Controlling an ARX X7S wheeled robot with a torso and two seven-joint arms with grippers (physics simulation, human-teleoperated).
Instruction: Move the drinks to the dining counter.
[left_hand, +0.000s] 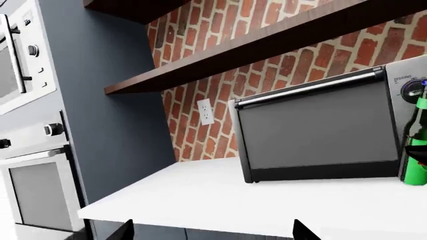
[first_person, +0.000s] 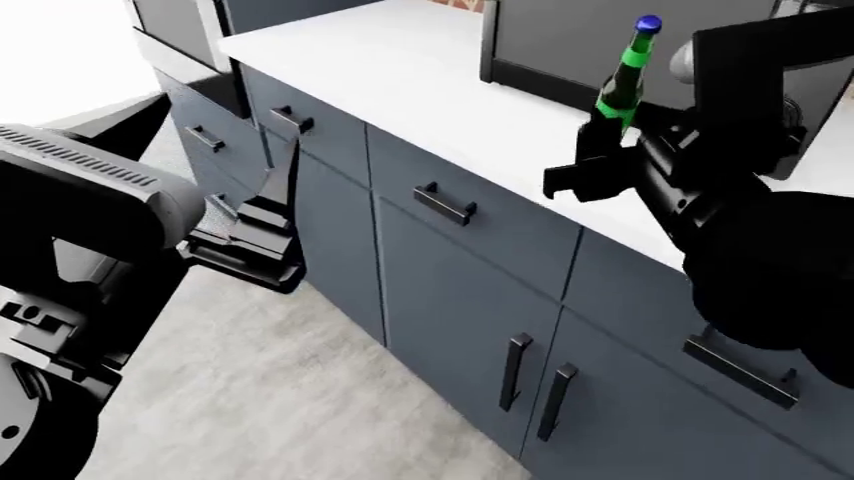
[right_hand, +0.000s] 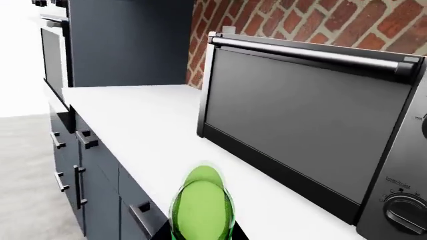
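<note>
Here the right gripper (first_person: 603, 158) is matte black and blocky, and it pinches the small green bottle (first_person: 622, 80) low on its body; in the right wrist view the glossy, translucent green glass (right_hand: 202, 206) fills the space at the fingers. The bottle stands upright, slim-necked, with a round blue cap (first_person: 647, 23), over the front part of the white counter top (first_person: 387, 70), just in front of the toaster oven (first_person: 561, 40). That oven is a boxy thing with a dark smooth glass door (right_hand: 300, 120), a brushed metal bar handle and a silver side panel with a knob (right_hand: 405, 214). Behind it runs rough red brick wall (left_hand: 220, 75) under dark wooden shelves (left_hand: 253, 50).

The left gripper (first_person: 254, 235), also angular and black, hangs well apart from the bottle, in front of the grey-blue cabinet fronts (first_person: 441, 280) with their black bar pulls. Its two finger tips (left_hand: 127, 231) stand spread with nothing between them.
</note>
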